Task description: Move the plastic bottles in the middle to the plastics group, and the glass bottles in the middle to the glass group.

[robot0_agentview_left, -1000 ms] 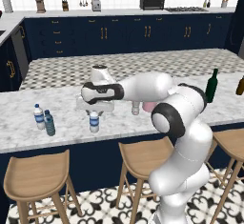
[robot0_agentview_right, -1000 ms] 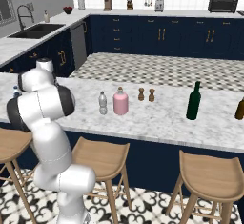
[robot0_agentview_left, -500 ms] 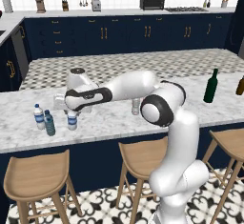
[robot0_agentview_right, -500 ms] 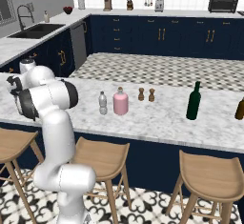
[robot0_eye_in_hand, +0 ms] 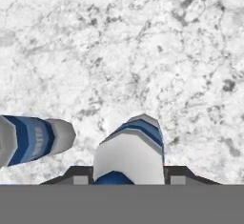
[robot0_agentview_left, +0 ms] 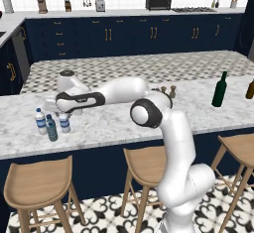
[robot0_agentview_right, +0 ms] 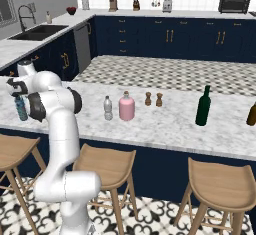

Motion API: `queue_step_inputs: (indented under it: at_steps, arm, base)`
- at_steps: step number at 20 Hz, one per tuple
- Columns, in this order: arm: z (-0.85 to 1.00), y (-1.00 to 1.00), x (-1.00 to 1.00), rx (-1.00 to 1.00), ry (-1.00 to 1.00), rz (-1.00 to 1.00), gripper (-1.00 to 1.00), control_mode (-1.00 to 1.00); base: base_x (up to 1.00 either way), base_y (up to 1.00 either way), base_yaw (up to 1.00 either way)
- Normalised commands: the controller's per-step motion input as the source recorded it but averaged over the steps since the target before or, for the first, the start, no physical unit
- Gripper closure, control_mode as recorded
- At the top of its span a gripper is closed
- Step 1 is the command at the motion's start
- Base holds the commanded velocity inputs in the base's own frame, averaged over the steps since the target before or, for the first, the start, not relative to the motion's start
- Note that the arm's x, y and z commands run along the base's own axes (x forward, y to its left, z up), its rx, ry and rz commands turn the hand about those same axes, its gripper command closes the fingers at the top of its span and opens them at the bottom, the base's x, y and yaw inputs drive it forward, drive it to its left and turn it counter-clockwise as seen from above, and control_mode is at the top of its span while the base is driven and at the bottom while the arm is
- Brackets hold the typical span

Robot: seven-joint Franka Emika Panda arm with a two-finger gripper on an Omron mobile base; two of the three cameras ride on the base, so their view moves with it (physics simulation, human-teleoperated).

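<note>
Two fingers (robot0_eye_in_hand: pixel 128 175) flank blue-labelled bottle (robot0_eye_in_hand: pixel 129 154).

Three small plastic bottles (robot0_agentview_left: pixel 51 125) stand upright, close together on the marble counter's left end. The pink glass bottle (robot0_agentview_right: pixel 126 106) stands mid-counter beside a plain clear bottle (robot0_agentview_right: pixel 107 108); the green wine bottle (robot0_agentview_right: pixel 203 106) stands far right.

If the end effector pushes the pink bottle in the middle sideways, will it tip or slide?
The pink bottle looks squat and wide at its base, so it would probably slide rather than tip. It appears to be glass, likely heavy for its size and breakable if knocked over. The marble counter looks smooth, which favours sliding.
</note>
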Motion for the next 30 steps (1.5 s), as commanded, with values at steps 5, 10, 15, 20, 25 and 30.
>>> queue_step_inputs:
  at_steps: [5, 10, 15, 20, 25, 30]
  arm:
    - [-0.4, 0.11, 0.28, 0.1, 0.01, 0.0, 1.0, -1.0]
    - [-0.53, -0.39, 0.0, 0.07, 0.07, 0.0, -1.0, -1.0]
    - [-0.37, -0.52, 0.0, 0.05, 0.0, 0.0, -1.0, -1.0]
    - [-0.03, 0.01, 0.0, 0.03, -0.07, 0.0, -1.0, -1.0]
    - [0.39, 0.0, 0.0, 0.01, -0.2, 0.0, -1.0, -1.0]
    - [0.34, -0.39, 0.0, 0.0, -0.16, 0.0, -1.0, -1.0]
  base:
    - [0.0, 0.0, 0.0]
    - [0.0, 0.0, 0.0]
    - [0.0, 0.0, 0.0]
    - [0.0, 0.0, 0.0]
    - [0.0, 0.0, 0.0]
    - [0.0, 0.0, 0.0]
